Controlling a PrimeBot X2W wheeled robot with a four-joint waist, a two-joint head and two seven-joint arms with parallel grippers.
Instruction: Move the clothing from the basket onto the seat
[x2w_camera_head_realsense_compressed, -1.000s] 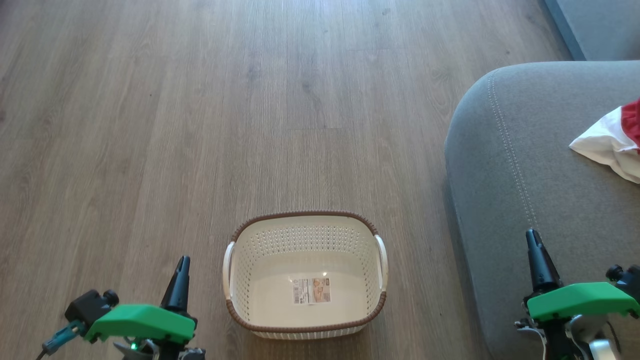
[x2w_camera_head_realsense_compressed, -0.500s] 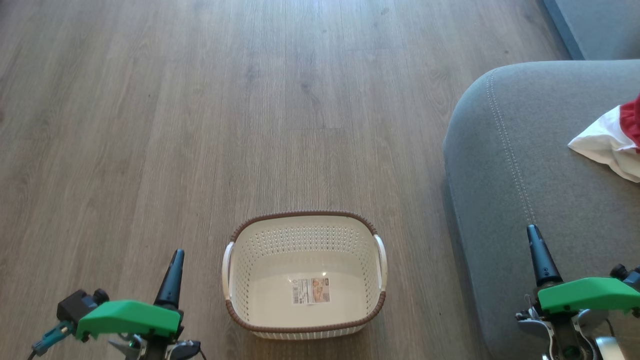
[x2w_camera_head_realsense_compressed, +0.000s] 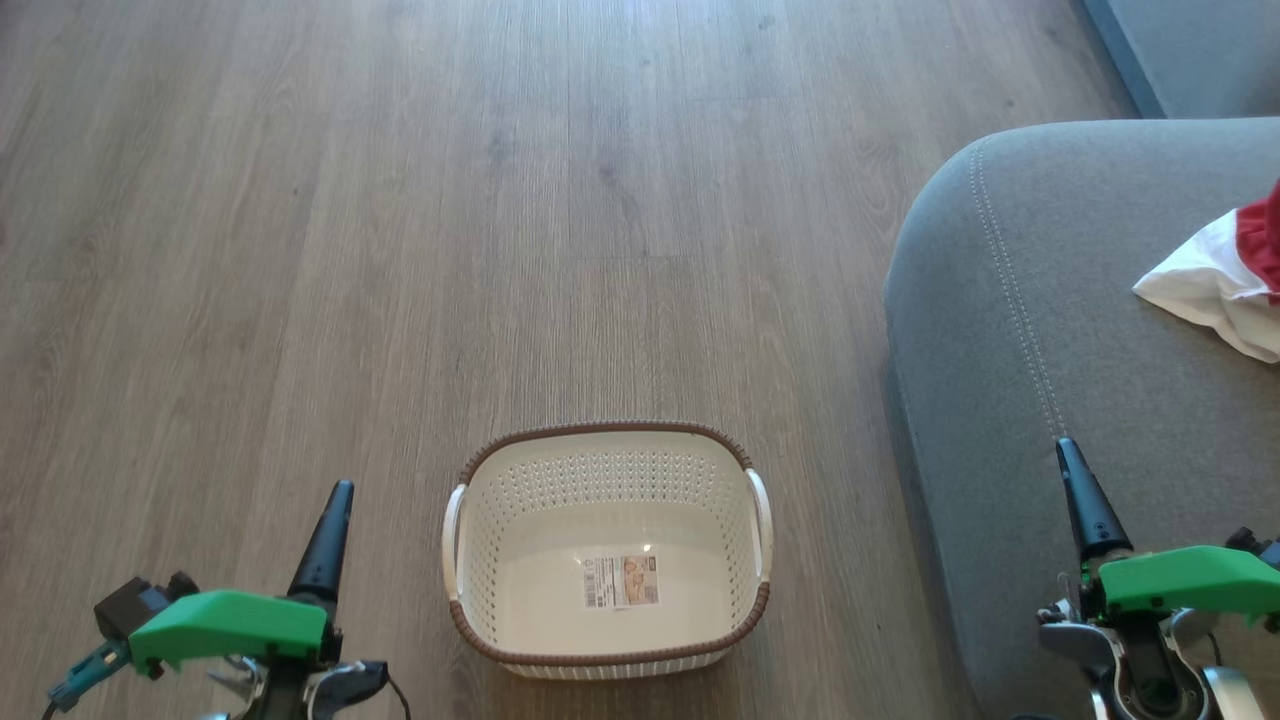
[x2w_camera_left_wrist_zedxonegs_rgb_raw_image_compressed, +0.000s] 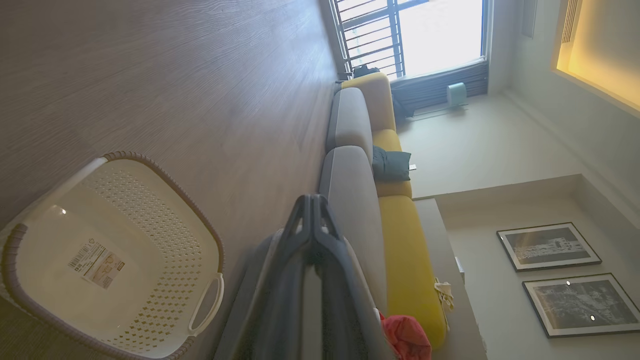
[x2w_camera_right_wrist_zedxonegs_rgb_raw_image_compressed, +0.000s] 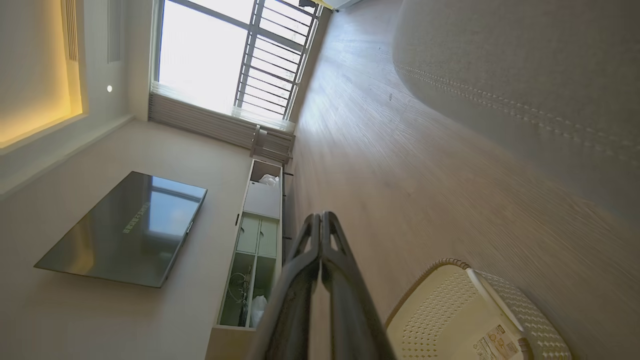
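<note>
The cream perforated basket (x2w_camera_head_realsense_compressed: 608, 548) with a brown rim stands on the wood floor, holding nothing but its label; it also shows as the basket (x2w_camera_left_wrist_zedxonegs_rgb_raw_image_compressed: 107, 255) and the basket (x2w_camera_right_wrist_zedxonegs_rgb_raw_image_compressed: 470, 320) in the wrist views. On the grey seat (x2w_camera_head_realsense_compressed: 1060, 330) at the right lies the clothing (x2w_camera_head_realsense_compressed: 1225, 285), red and white, cut by the frame edge; a red piece of clothing (x2w_camera_left_wrist_zedxonegs_rgb_raw_image_compressed: 407, 337) shows in the left wrist view. My left gripper (x2w_camera_head_realsense_compressed: 338, 492) is shut, left of the basket. Shut as well, my right gripper (x2w_camera_head_realsense_compressed: 1064, 447) hangs over the seat's front part. Both hold nothing.
Wood floor (x2w_camera_head_realsense_compressed: 500, 200) stretches ahead and to the left. A second grey cushion (x2w_camera_head_realsense_compressed: 1190, 50) sits at the top right. In the wrist views a yellow sofa back (x2w_camera_left_wrist_zedxonegs_rgb_raw_image_compressed: 405, 250), a window (x2w_camera_right_wrist_zedxonegs_rgb_raw_image_compressed: 225, 55), a wall television (x2w_camera_right_wrist_zedxonegs_rgb_raw_image_compressed: 125, 227) and a low cabinet (x2w_camera_right_wrist_zedxonegs_rgb_raw_image_compressed: 255, 240) show.
Both grippers have moved up and outward in the head view, the left leftward and the right rightward. The basket and clothing stay put.
</note>
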